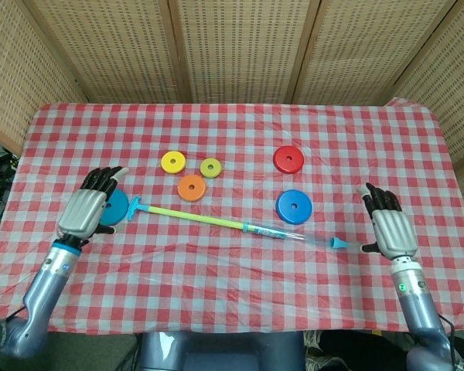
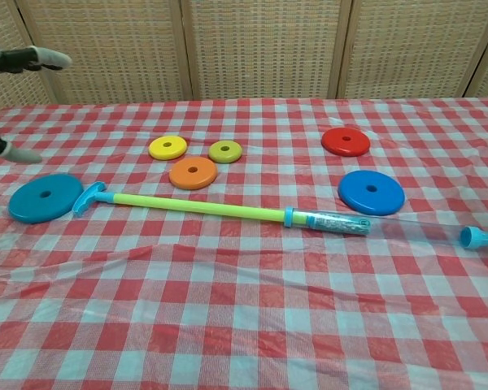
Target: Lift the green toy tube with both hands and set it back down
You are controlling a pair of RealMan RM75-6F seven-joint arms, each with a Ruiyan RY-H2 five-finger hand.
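Green toy tube (image 2: pixel 197 205), clear section and blue ends, lies flat; both hands' fingers spread wide, holding nothing.

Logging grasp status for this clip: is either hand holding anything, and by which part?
Nothing is held. The tube lies on the table; the left hand and right hand are open, off its ends.

Left hand (image 1: pixel 87 209): empty, fingers (image 1: pixel 100 179) spread and pointing away from the robot, palm down above the desk (image 1: pixel 232 270).
Right hand (image 1: pixel 390 226): empty, fingers extended and apart, palm down.
Arms: both forearms reached in from the near edge, well apart.
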